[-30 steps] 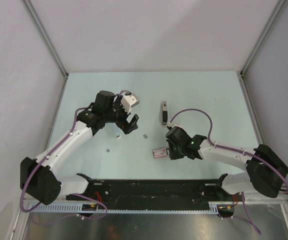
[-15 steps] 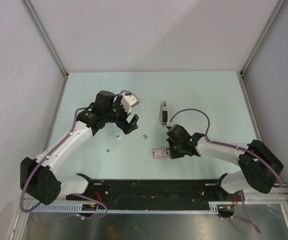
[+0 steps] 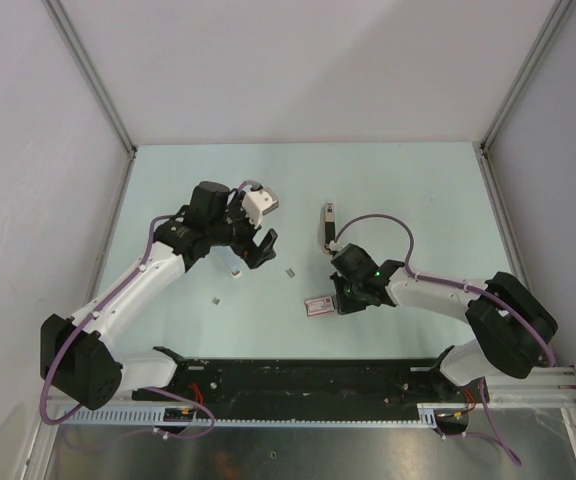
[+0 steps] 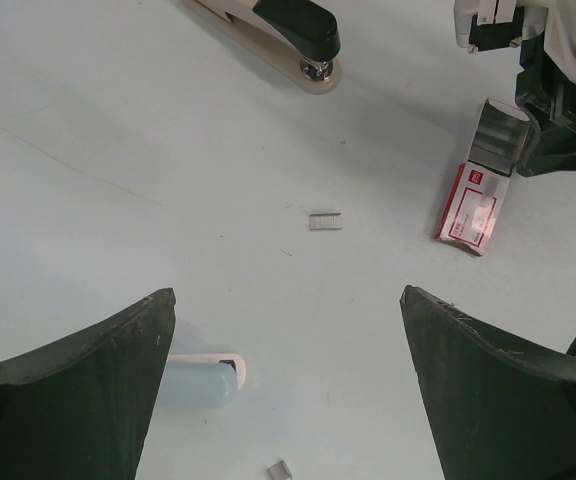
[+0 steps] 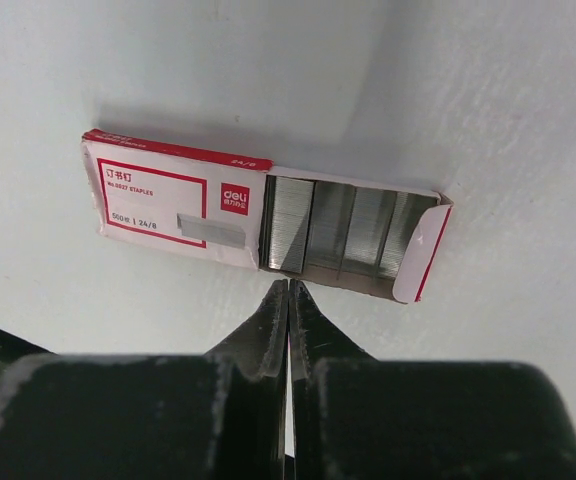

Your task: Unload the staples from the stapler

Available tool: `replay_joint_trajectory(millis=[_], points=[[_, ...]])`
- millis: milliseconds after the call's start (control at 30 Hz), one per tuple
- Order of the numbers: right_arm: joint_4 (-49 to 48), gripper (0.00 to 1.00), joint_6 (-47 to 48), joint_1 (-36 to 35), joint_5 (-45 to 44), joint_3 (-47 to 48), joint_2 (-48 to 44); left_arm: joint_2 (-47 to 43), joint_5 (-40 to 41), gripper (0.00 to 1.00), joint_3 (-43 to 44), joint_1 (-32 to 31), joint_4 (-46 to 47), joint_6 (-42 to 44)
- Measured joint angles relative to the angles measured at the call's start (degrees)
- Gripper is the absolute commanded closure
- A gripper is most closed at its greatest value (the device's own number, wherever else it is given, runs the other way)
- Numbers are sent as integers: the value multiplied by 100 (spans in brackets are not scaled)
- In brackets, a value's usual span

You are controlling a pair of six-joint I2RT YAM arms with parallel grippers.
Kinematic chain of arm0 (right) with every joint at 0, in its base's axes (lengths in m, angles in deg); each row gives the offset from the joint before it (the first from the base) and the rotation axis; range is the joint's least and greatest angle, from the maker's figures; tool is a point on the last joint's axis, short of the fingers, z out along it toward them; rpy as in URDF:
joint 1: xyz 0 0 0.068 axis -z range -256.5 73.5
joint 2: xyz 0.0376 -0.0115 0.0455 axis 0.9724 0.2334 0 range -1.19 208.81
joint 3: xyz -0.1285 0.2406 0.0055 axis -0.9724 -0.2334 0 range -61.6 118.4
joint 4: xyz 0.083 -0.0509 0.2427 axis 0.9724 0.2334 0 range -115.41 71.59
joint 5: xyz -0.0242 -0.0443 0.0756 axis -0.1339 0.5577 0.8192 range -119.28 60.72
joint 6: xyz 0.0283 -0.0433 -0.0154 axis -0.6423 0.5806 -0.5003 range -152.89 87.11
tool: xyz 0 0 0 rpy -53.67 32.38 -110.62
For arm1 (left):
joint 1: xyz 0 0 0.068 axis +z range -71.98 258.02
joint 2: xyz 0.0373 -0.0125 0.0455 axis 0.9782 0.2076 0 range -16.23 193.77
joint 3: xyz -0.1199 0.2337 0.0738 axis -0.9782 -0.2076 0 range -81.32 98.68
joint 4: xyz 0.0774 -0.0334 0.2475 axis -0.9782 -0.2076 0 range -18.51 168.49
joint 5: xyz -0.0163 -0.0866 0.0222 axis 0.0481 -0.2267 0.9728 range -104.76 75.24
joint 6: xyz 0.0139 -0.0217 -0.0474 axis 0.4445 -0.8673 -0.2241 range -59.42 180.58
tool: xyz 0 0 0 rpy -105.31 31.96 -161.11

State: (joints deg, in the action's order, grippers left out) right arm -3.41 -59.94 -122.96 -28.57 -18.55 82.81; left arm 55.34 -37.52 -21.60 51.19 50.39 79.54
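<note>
**Left side.** The left gripper [image 3: 257, 250] hangs above the table [image 3: 418, 190] with its jaws wide apart. Nothing is held between its fingers [image 4: 78, 390]. Loose staples [image 4: 324, 222] are seen on the table below and beside it. One bit lies nearest the left and a short strip lies further right. A small white piece [image 4: 203, 380] lies close by; what it is cannot be told.

**Centre.** The stapler [image 3: 328, 224] lies flat on the table, beyond the loose staples and well apart from the left gripper. It is held by neither arm. In the left wrist view its black top is seen resting down on its pale base, so it appears closed. Its magazine is not shown, and whether staples remain inside cannot be told.

**Right side.** A box [image 5: 168, 200] with a red-and-white label lies nearer the arms than the stapler. Its end flap is open and rows of staple strips are exposed. The right gripper [image 5: 288, 295] is lowered just beside the open end. Its jaws are pressed together with nothing between them. Whether the tips touch the box cannot be made out.

**Progress.** The loose staples suggest that unloading has been carried out at least in part. This is a judgement only, since the bits could equally have come from the box. Completion cannot be confirmed until the stapler is opened and its channel is seen empty.
</note>
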Motion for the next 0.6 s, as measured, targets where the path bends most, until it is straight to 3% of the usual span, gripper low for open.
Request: replay_joint_trajectory(millis=[400, 467, 600], points=[[39, 99, 20, 9, 59, 61, -2, 0, -11, 0, 0, 0, -24, 7], [52, 94, 35, 9, 129, 105, -35, 0, -9, 0, 0, 0, -42, 9], [68, 72, 76, 4, 186, 269, -308, 0, -2, 1, 0, 0, -44, 13]])
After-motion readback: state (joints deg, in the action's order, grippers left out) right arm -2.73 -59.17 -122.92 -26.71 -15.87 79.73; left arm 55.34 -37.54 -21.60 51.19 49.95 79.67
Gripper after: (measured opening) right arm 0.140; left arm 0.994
